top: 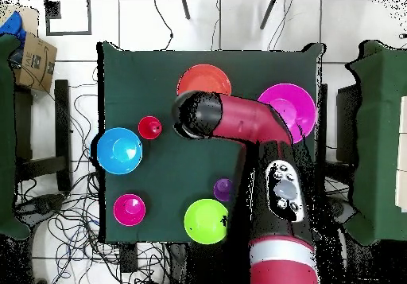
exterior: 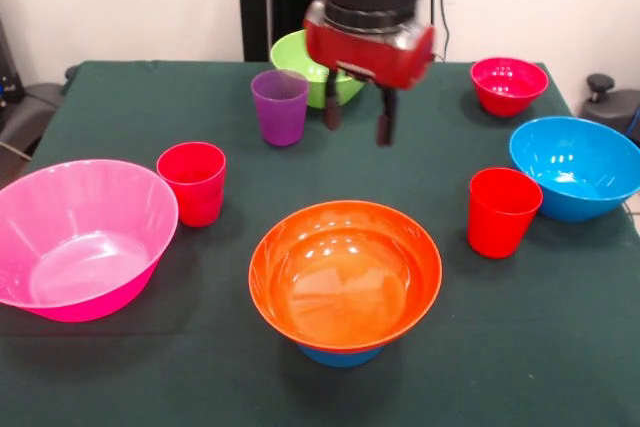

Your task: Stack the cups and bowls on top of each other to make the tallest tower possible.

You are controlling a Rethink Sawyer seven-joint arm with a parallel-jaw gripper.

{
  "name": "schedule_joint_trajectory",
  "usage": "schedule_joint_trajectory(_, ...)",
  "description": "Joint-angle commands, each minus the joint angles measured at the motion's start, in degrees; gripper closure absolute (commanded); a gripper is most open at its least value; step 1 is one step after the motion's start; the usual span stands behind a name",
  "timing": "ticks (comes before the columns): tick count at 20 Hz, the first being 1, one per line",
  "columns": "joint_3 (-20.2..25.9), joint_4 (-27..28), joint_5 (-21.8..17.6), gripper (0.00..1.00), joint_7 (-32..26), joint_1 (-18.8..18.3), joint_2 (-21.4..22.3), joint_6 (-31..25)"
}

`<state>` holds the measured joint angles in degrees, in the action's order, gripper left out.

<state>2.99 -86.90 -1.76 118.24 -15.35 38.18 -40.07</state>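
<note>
Above the counter (exterior: 120,377), toward twelve o'clock in the front view, my hand (exterior: 355,119) hung in the air with its two fingers (exterior: 384,117) spread apart and nothing between them. Just at its nine o'clock stood the purple cup (exterior: 279,106), upright on the cloth, and behind the hand sat the green bowl (exterior: 300,59), partly hidden by my wrist.

At six o'clock sat the tower (exterior: 345,282): the orange bowl (exterior: 345,272) resting on a small blue bowl (exterior: 340,356), of which only a sliver showed under it. One red cup (exterior: 193,182) stood at nine o'clock from the orange bowl, close beside the big pink bowl (exterior: 80,237) at the left edge. The other red cup (exterior: 502,211) stood at three o'clock, near the large blue bowl (exterior: 577,167). The small magenta bowl (exterior: 509,84) sat at two o'clock, well apart from the rest.

From overhead my arm (top: 246,122) hid the cup next to the pink bowl.
</note>
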Motion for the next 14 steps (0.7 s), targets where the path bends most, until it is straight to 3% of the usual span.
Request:
schedule_joint_trajectory(1,14.7,-13.7,-7.7,0.00,-25.9,-7.0,5.2,-0.4)
schedule_joint_trajectory(9,19.2,-17.0,-12.3,0.00,-30.9,-11.5,7.2,0.7)
schedule_joint_trajectory(14,21.0,-17.8,-14.9,0.00,-30.4,-13.0,7.8,0.6)
